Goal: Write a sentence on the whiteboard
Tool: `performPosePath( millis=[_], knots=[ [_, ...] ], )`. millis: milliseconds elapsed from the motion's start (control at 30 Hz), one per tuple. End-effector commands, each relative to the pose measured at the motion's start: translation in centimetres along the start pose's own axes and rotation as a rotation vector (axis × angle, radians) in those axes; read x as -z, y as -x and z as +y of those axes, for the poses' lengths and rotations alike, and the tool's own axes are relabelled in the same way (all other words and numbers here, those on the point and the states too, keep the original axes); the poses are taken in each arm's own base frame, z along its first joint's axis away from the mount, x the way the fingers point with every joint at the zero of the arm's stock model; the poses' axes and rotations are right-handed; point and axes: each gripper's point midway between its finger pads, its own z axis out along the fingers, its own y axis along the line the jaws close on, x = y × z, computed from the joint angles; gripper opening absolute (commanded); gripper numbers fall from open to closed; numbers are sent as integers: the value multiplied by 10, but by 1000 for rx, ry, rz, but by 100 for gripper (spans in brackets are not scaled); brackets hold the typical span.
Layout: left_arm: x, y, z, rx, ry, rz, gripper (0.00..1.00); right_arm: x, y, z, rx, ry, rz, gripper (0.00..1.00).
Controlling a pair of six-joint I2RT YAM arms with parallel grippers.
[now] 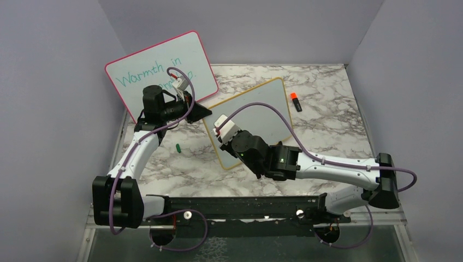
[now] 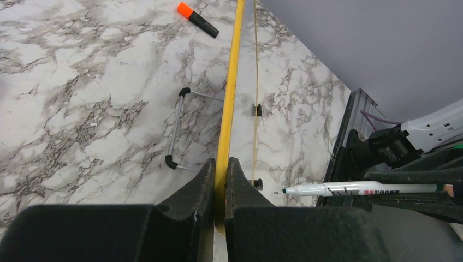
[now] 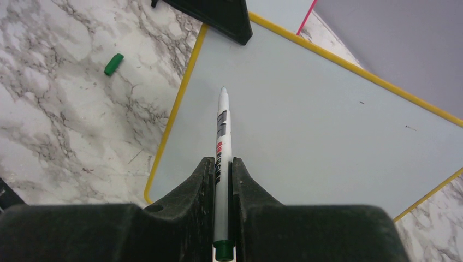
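The whiteboard (image 1: 262, 109), yellow-framed, stands tilted mid-table. Its face (image 3: 306, 125) is blank, and no sentence is in view on it. My left gripper (image 2: 221, 174) is shut on the board's yellow edge (image 2: 229, 109) at the upper left corner (image 1: 205, 111). My right gripper (image 3: 221, 169) is shut on a white marker (image 3: 222, 131) with a green end. The marker's tip points at the board's left part, close to the surface. From the top, the right gripper (image 1: 223, 143) sits over the board's lower left. The marker (image 2: 338, 189) also shows in the left wrist view.
A larger pink-framed whiteboard (image 1: 164, 68) with teal writing leans at the back left. A green marker cap (image 1: 178, 147) lies on the marble left of the board. An orange-capped black highlighter (image 1: 295, 101) lies right of it. A metal stand bracket (image 2: 177, 131) shows behind the board.
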Motion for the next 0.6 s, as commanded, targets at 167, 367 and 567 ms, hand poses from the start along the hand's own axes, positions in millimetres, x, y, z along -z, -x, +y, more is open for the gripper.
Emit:
performPosePath(
  millis=[167,367,567],
  knots=[
    [-1,-7,10,-11,52,18,0,-14,25,-6,24,-95,-16,1],
    [-2,-7,9,-12,49,22,0,-21,22,-3,47,-104,15,0],
    [-2,-7,9,-17,48,23,0,-26,21,0,66,-111,34,0]
  ],
)
